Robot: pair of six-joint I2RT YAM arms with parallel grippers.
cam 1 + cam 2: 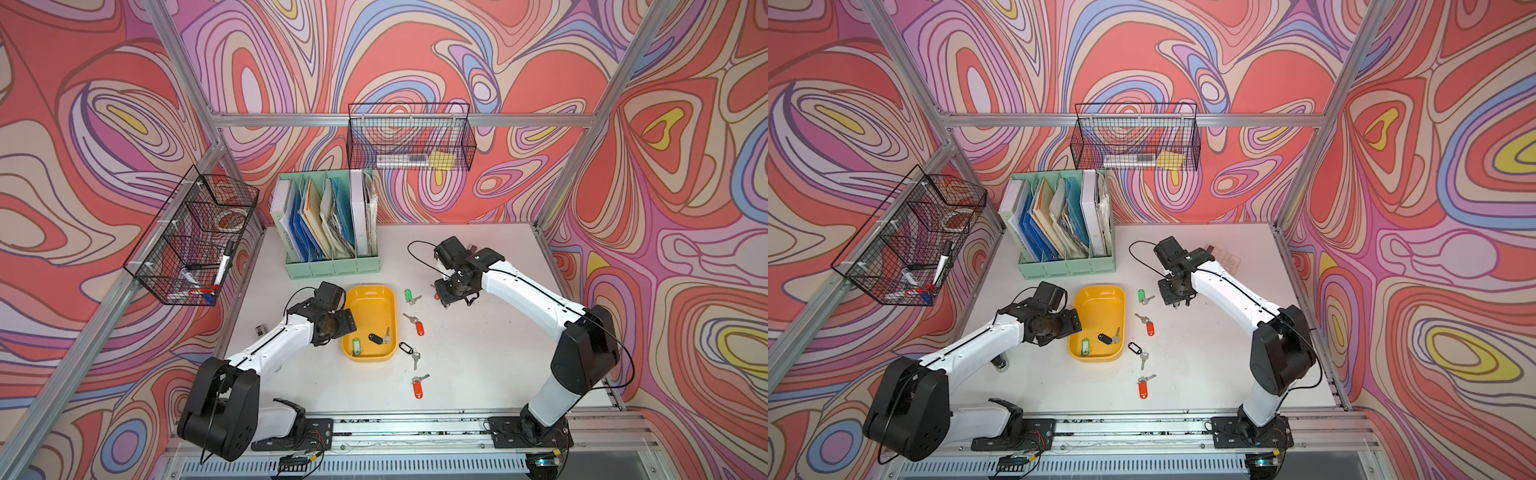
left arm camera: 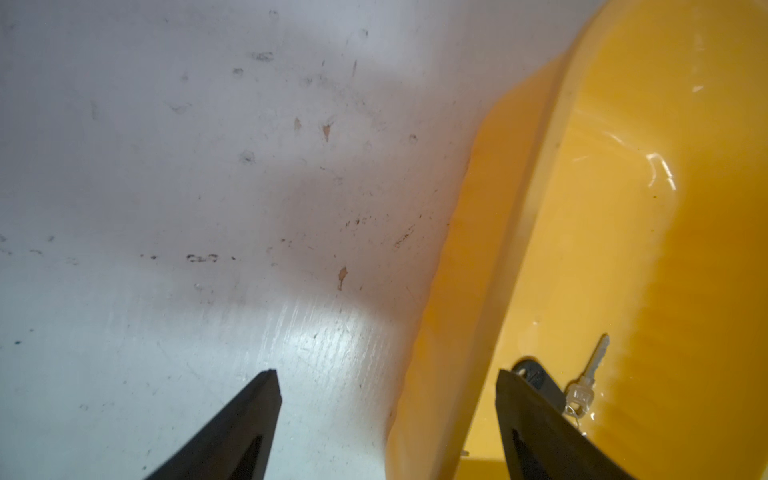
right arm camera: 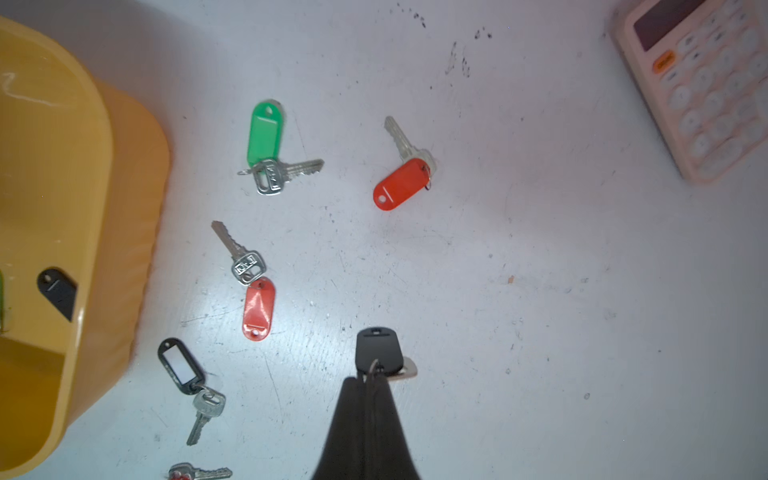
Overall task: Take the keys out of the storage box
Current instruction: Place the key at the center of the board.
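The left jaws stand wide open astride the left rim of the storage box (image 2: pixel 519 232), gripping nothing. The right jaws pinch a black-tagged set (image 3: pixel 377 349) over bare table (image 3: pixel 540 291). Two sets of keys (image 1: pixel 376 338) lie at the box's near end; others scatter beside its right rim.

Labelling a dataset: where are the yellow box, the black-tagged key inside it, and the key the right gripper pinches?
Box (image 1: pixel 368 309): in a top view, bare floor.
Boxed key (image 1: pixel 376 338): in a top view, its black tag.
Pinched key (image 3: pixel 377 347): right wrist view, its black tag.
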